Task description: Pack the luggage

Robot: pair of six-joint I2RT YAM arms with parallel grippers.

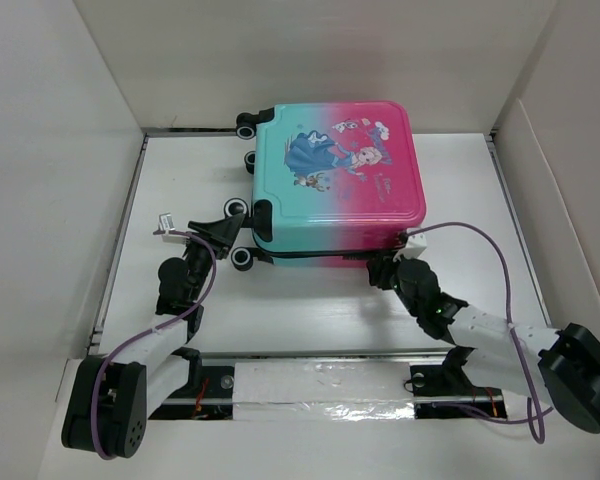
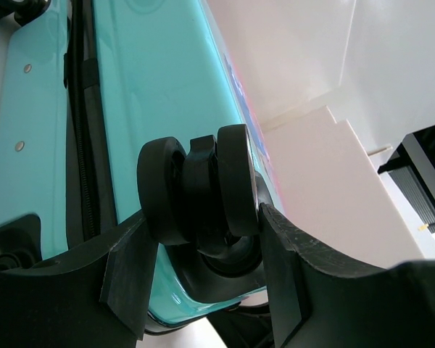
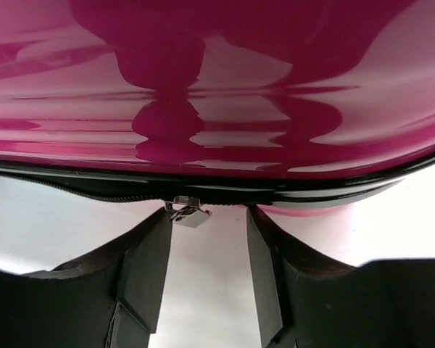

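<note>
The luggage (image 1: 335,180) lies flat and closed on the white table, teal on the left and pink on the right, with the princess print facing up. My left gripper (image 1: 228,222) is at its near left corner. In the left wrist view my left gripper (image 2: 203,217) has its jaws closed on a black twin wheel (image 2: 196,188) of the teal shell (image 2: 152,72). My right gripper (image 1: 385,268) is open at the near pink edge. In the right wrist view my right gripper (image 3: 206,217) faces the zipper line, and a small silver zipper pull (image 3: 191,215) hangs by the left fingertip (image 3: 156,239).
White walls enclose the table on the left, back and right. A taped rail (image 1: 320,385) runs along the near edge between the arm bases. The other wheels (image 1: 248,125) stick out at the luggage's left side.
</note>
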